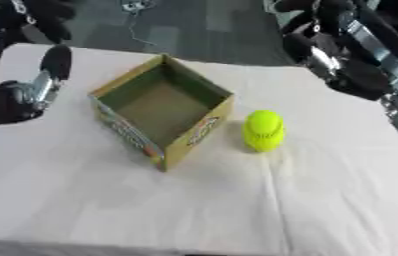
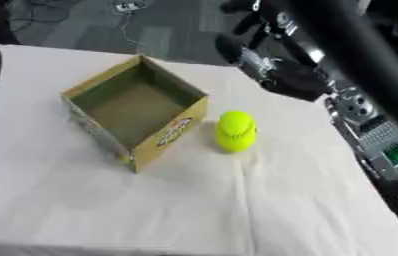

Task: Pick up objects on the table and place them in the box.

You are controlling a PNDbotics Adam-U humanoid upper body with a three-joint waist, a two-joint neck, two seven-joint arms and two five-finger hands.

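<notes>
Lab or test room: counter (image 1: 194, 210) draped in white cloth, grey carpet floor (image 1: 194, 30) beyond, loose cables (image 2: 128, 10) lying on the floor.

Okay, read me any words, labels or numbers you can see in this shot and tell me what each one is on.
Nothing here can be read.
Box: a red and white logo on the side facing the yellow ball, too blurred to read.
Box, long side facing the camera: coloured printing, also too blurred to read.
Yellow ball, white tablecloth: no text visible.
</notes>
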